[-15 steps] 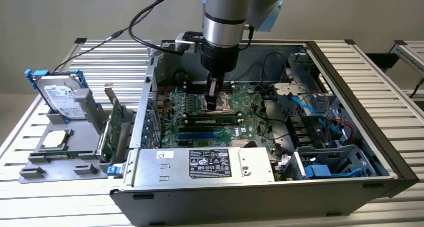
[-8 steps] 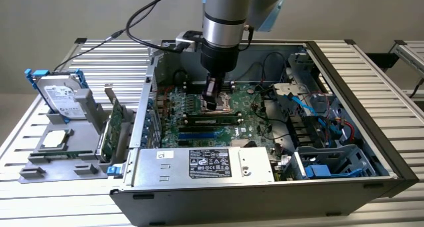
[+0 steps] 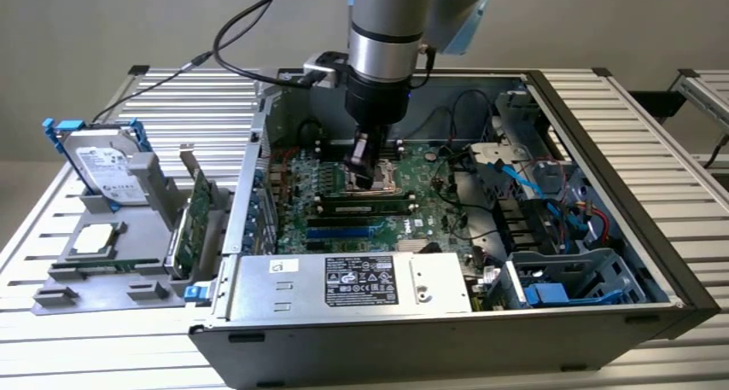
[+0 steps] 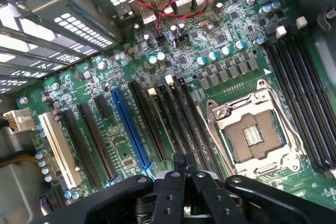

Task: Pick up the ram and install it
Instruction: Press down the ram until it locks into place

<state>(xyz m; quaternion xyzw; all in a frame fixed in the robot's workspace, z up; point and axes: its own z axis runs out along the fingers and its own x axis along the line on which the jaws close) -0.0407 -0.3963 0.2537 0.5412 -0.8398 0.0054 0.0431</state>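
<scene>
The ram [image 3: 364, 207], a long thin green stick with dark chips, stands on edge in a memory slot of the motherboard [image 3: 428, 215], just in front of the CPU socket [image 4: 252, 135]. My gripper [image 3: 364, 180] hangs inside the open computer case, directly above and slightly behind the ram. Its black fingers [image 4: 173, 182] are shut together with nothing between them. In the wrist view the gripper [image 4: 181, 162] points down at the ends of the black memory slots [image 4: 181, 114] beside the socket.
The power supply [image 3: 353, 283] fills the case's near side, and a blue drive cage [image 3: 564, 279] with cables sits at the exterior view's right. Outside the case, at the exterior view's left, a grey fixture [image 3: 57, 292] holds a hard drive [image 3: 105, 164] and a green expansion card [image 3: 196, 211].
</scene>
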